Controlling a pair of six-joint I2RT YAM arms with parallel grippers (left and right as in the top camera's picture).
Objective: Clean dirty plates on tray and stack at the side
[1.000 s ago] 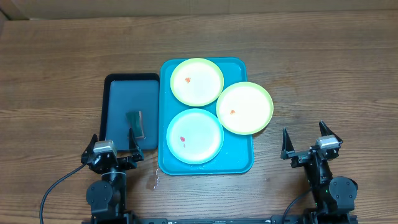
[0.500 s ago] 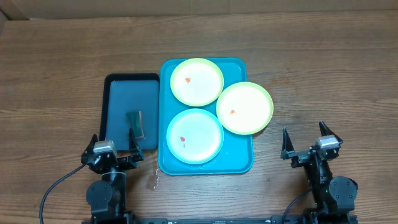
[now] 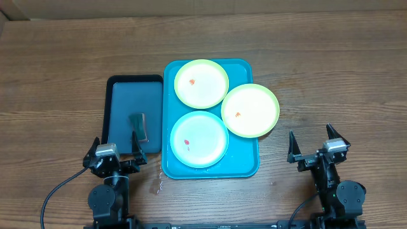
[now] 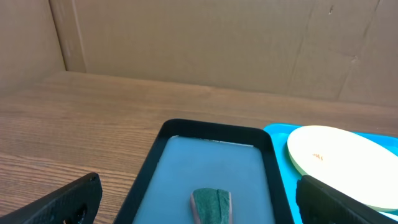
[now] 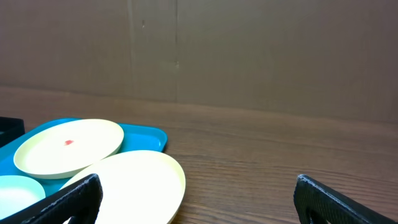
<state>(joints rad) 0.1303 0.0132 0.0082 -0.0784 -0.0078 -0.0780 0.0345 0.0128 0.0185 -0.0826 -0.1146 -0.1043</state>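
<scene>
Three dirty plates lie on the teal tray (image 3: 245,162). One yellow-green plate (image 3: 201,83) is at the back, the light blue plate (image 3: 199,138) is at the front, and a second yellow-green plate (image 3: 250,110) overhangs the tray's right rim. Each carries a small red-orange smear. My left gripper (image 3: 117,141) stands open near the table's front, just short of the dark tray. My right gripper (image 3: 310,133) is open too, right of the teal tray, with bare wood between its fingers. The right wrist view shows the overhanging plate (image 5: 137,183) close to its left finger.
A dark navy-black tray (image 3: 121,102) sits left of the teal one and holds a green sponge (image 3: 138,126), seen between my left fingers (image 4: 62,202) in the left wrist view. A cardboard wall (image 5: 249,56) closes the table's far side.
</scene>
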